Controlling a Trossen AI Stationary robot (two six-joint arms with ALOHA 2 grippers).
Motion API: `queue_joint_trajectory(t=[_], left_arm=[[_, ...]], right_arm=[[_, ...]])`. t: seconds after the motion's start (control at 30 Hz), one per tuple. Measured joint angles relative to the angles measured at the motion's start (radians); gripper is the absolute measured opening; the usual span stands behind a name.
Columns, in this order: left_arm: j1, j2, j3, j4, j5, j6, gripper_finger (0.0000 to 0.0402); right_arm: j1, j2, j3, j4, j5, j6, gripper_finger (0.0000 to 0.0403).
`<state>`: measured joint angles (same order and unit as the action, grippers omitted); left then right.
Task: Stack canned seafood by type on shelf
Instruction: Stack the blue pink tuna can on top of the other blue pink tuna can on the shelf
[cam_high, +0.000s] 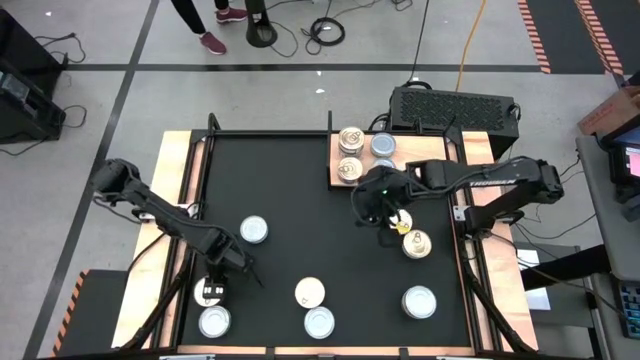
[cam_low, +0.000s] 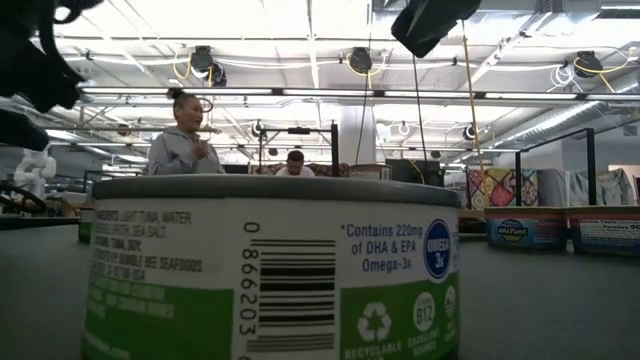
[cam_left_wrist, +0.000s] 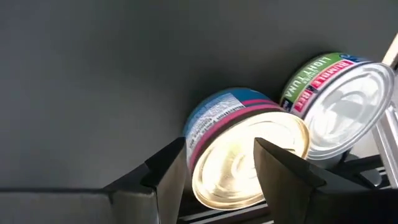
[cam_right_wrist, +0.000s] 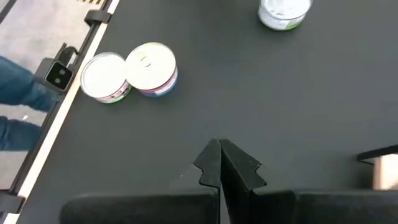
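Several canned seafood tins stand on the wooden shelf (cam_high: 334, 152) at the far side. Others stand loose on the black mat: a cream-topped, blue-labelled tin (cam_high: 310, 293) (cam_left_wrist: 239, 152) touches a white-topped, green-labelled one (cam_high: 319, 322) (cam_left_wrist: 339, 106) near the front edge. My left gripper (cam_high: 248, 270) (cam_left_wrist: 217, 168) is open, tilted down toward that pair and short of them. In its wrist view the fingers frame the blue-labelled tin without touching it. My right gripper (cam_high: 383, 222) (cam_right_wrist: 221, 158) is shut and empty above the mat, near the shelf's front edge.
More loose tins stand at the left middle (cam_high: 254, 230), front centre (cam_high: 214, 321), front right (cam_high: 419, 301) and right (cam_high: 416, 244). A black ventilated box (cam_high: 455, 105) sits behind the table. In the low view the green-labelled tin (cam_low: 270, 270) fills the front; people stand behind.
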<state>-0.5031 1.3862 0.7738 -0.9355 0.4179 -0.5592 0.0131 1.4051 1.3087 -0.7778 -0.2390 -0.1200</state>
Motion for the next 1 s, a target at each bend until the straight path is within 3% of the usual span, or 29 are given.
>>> queue_joint_trajectory(t=[0.37, 0.7, 1.0], left_arm=[[0.032, 0.06, -0.04, -0.003, 0.103, 0.059, 0.0155], [0.036, 0.059, -0.039, 0.009, 0.145, 0.094, 0.0011], [0.095, 0.022, -0.039, 0.11, 0.176, -0.023, 0.0002]], right_arm=[[-0.033, -0.058, 0.0, -0.061, 0.0, 0.006, 0.0], [-0.033, -0.095, 0.0, -0.096, 0.001, 0.029, 0.0], [-0.033, -0.151, 0.0, -0.112, 0.001, 0.029, 0.0]])
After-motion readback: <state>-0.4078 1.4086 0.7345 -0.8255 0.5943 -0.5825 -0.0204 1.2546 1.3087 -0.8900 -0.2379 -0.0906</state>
